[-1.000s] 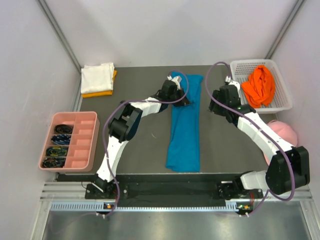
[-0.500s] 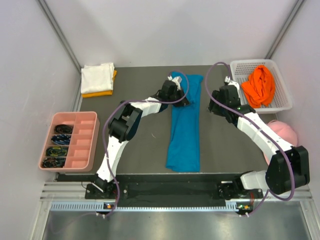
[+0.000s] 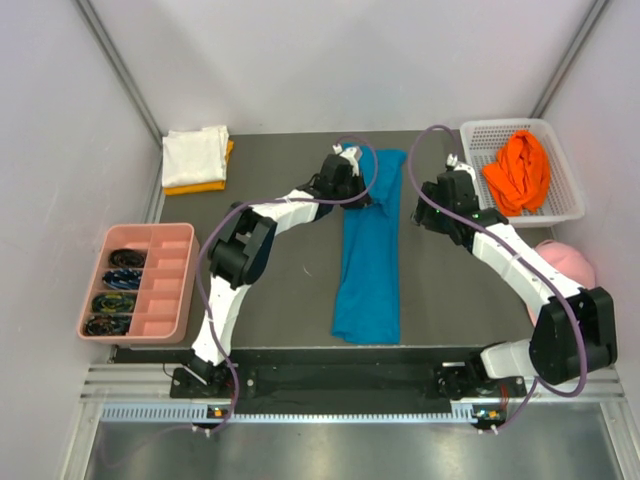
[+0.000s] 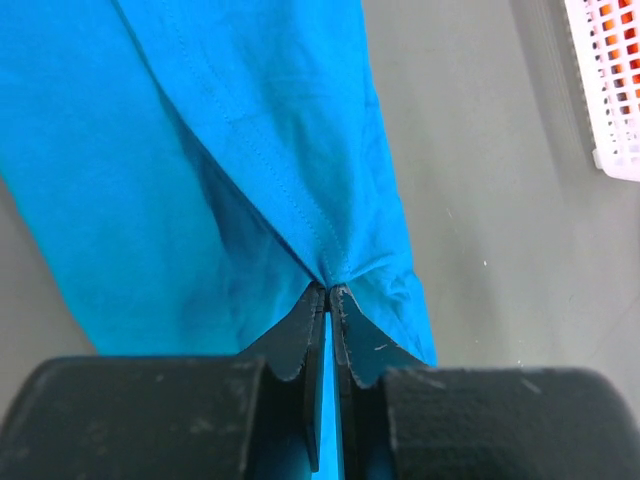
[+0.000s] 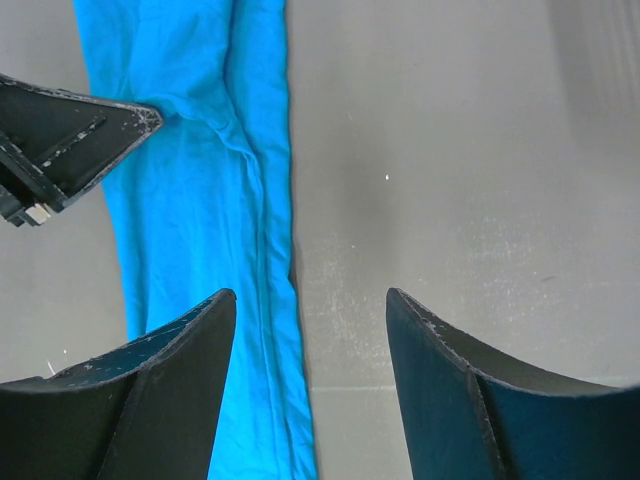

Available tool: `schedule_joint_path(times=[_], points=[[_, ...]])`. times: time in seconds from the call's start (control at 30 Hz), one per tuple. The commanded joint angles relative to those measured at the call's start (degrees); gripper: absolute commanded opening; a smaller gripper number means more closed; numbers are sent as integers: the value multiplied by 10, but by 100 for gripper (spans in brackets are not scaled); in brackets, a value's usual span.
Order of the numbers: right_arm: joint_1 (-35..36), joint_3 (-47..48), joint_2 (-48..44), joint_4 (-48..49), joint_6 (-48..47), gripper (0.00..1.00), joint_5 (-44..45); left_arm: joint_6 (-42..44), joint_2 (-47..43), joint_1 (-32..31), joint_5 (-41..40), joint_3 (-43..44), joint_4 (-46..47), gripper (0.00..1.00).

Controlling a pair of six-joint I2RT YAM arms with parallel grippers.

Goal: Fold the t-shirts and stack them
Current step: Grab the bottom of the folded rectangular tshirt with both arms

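Note:
The teal-blue t-shirt (image 3: 368, 260) lies on the dark table as a long narrow strip running from far to near. My left gripper (image 3: 358, 198) is shut on a pinch of its cloth near the far end, and the left wrist view shows the fabric (image 4: 250, 170) gathered into the closed fingertips (image 4: 330, 289). My right gripper (image 3: 428, 212) hovers open just right of the strip, its jaws astride the shirt's right edge (image 5: 275, 260). A white t-shirt (image 3: 195, 153) lies folded on a yellow-orange one (image 3: 212, 185) at the back left. A bright orange t-shirt (image 3: 518, 170) sits crumpled in the basket.
A white plastic basket (image 3: 470, 135) stands at the back right, its corner (image 4: 610, 90) showing in the left wrist view. A pink cap (image 3: 572, 262) lies at the right edge. A pink compartment tray (image 3: 170, 285) with dark coiled items sits at the left.
My left gripper has closed on the teal-blue shirt's cloth and risen slightly. The right arm has barely moved.

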Motion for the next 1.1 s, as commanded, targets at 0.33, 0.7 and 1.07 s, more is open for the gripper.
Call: schedule_joint_path(times=[0.33,0.7,1.07], points=[[-1,-1,6,25,13,62,-12,79,-44,1,-44,18,-75,14],[7,0,23,39,22,62,-21,109,-107,1,-89,-27,-96,63],[8,79,145,92,28,62,-44,98,-197,44,-109,-127,-35,66]])
